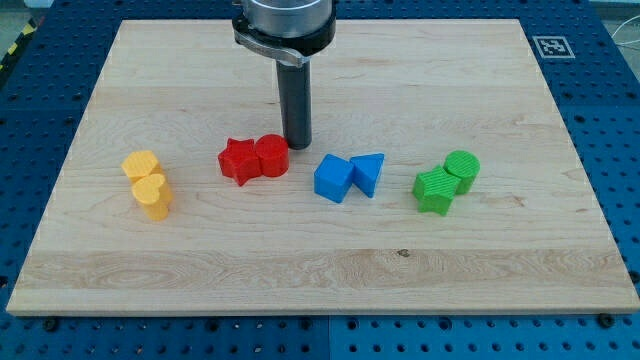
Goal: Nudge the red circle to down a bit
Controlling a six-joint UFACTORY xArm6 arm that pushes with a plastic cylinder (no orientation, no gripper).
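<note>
The red circle lies on the wooden board, left of centre, touching a red star on its left. My tip comes down just to the upper right of the red circle, very close to its edge or touching it. The rod rises from there to the arm's flange at the view's top.
Two yellow blocks sit together at the left. A blue cube and a blue triangle sit right of centre. A green star and green circle sit at the right. The wooden board ends at the view's bottom.
</note>
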